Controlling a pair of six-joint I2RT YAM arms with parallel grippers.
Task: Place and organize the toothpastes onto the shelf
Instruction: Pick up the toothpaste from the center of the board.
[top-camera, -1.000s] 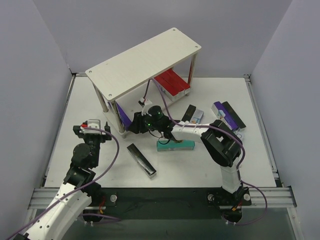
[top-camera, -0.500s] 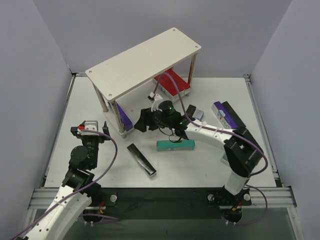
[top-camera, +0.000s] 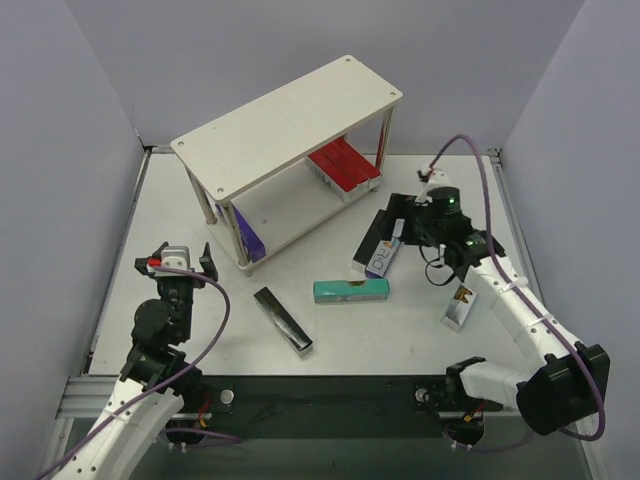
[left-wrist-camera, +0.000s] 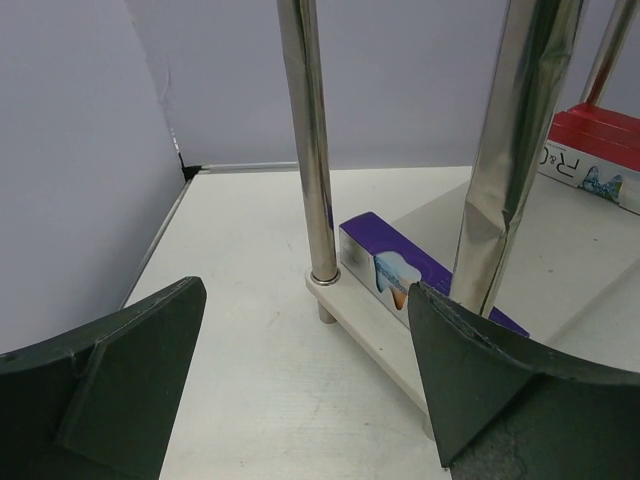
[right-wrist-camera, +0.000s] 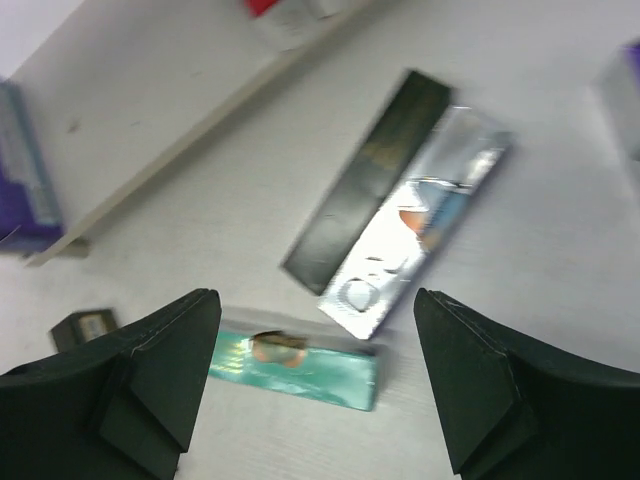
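While right gripper (right-wrist-camera: 315, 300) gapes — black carton (right-wrist-camera: 370, 175), silver carton (right-wrist-camera: 420, 225) below, touching.

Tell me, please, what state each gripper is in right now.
Left gripper: open, holding nothing.
Right gripper: open, holding nothing.

Top camera: looks down from above and behind the near edge, covering the whole table (top-camera: 410, 335). Left wrist camera: low, close to the shelf (left-wrist-camera: 305, 150) legs. Right wrist camera: faces down, sharing the teal carton (right-wrist-camera: 300, 365) with the top view.
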